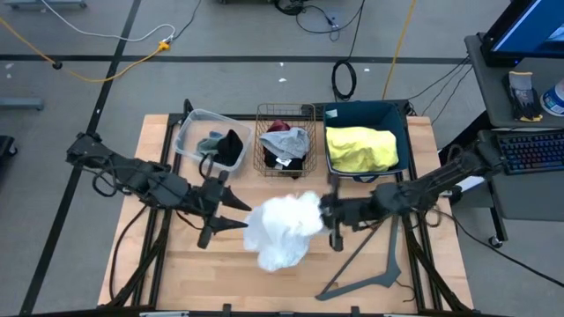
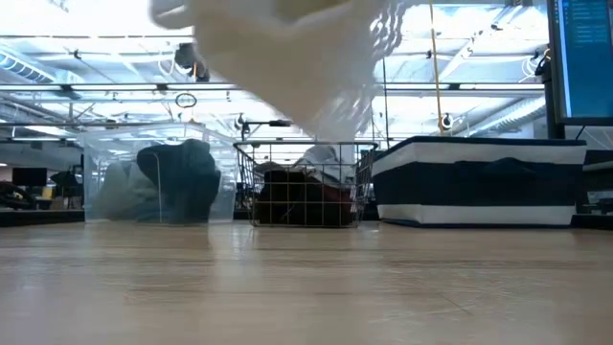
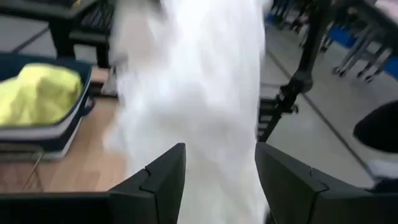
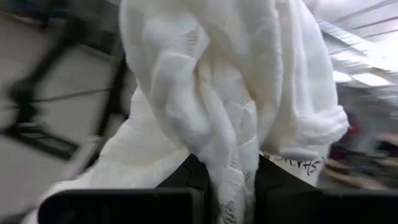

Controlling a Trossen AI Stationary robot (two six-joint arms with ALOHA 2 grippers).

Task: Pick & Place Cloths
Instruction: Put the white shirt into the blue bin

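Observation:
A white knitted cloth (image 1: 282,231) hangs in the air over the middle of the table, and in the low view the white cloth (image 2: 287,57) is clear of the tabletop. My right gripper (image 1: 324,211) is shut on its right side. My left gripper (image 1: 240,216) stands open at the cloth's left edge, and the cloth (image 3: 193,93) fills the view past its fingers. A yellow cloth (image 1: 361,148) lies in the navy bin (image 1: 401,119). Maroon, grey and black cloths (image 1: 284,141) fill the wire basket. Grey-blue and black cloths (image 1: 222,145) lie in the clear tub. My right gripper pinches a bunched fold of the white cloth (image 4: 231,186) between its two fingers, several layers thick. The fingers come about level from the table's right side. The cloth is lifted clear and drapes over and below the fingers, slack. My left gripper: I cannot tell whether its open fingers (image 3: 155,180) touch the cloth.
A grey angular hanger (image 1: 386,279) lies on the table near the front right. The clear tub (image 1: 189,123), wire basket (image 1: 263,132) and navy bin stand in a row along the far edge. Bare wood lies at the front left. A desk with a keyboard (image 1: 529,150) stands to the right.

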